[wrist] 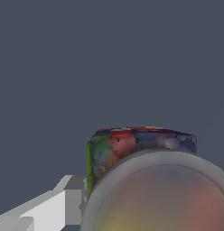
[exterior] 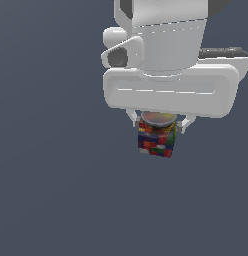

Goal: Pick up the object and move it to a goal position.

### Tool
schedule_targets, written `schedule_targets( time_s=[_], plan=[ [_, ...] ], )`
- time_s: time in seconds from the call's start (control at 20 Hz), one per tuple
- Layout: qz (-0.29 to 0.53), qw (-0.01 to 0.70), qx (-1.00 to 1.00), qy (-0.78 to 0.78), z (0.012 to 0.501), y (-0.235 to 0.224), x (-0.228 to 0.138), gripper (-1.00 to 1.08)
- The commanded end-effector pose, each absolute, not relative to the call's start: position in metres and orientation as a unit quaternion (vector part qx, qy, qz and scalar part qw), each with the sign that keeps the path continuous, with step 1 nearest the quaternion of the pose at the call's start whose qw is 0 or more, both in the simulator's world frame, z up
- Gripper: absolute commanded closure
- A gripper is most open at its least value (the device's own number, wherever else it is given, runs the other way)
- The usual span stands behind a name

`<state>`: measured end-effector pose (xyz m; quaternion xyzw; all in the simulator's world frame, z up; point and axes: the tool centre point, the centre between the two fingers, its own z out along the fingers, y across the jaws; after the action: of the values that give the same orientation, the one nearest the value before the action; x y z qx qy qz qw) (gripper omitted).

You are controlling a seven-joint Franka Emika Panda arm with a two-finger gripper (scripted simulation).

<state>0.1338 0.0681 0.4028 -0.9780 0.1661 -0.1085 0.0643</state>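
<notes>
Exterior view shows the big white robot arm (exterior: 168, 55) coming down from the top of the picture, with its wide white hand part just above the tool (exterior: 158, 124). Two short white fingers (exterior: 132, 118) poke down from it, one on each side of the small cube of red, blue, green, yellow and white squares with a greyish bowl-like top (exterior: 156, 139). The fingers sit right against the upper sides of the cube, so the tool is clamped on it. The bowl top is tucked up between the fingers, close under the white hand part, and the bright squares hang below. The cube is a little tilted. All around it is plain dark grey-blue, and no shadow shows under the cube, so I cannot tell if it rests on anything. Wrist view is very close to the cube (wrist: 132, 146). The round grey rim of the bowl top fills the near part, with the colored squares behind it. One white finger (wrist: 50, 208) shows beside the cube and touches its green side.
</notes>
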Motion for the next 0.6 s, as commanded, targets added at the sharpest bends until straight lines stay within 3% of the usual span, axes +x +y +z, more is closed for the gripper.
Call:
schedule_targets(
  time_s=[0.0, 0.55],
  plan=[
    [-0.119, 0.07, -0.979, 0.152, 0.435, 0.074, 0.134, 1.08],
    [-0.137, 0.083, -0.979, 0.124, 0.496, 0.085, 0.133, 1.08]
  ],
)
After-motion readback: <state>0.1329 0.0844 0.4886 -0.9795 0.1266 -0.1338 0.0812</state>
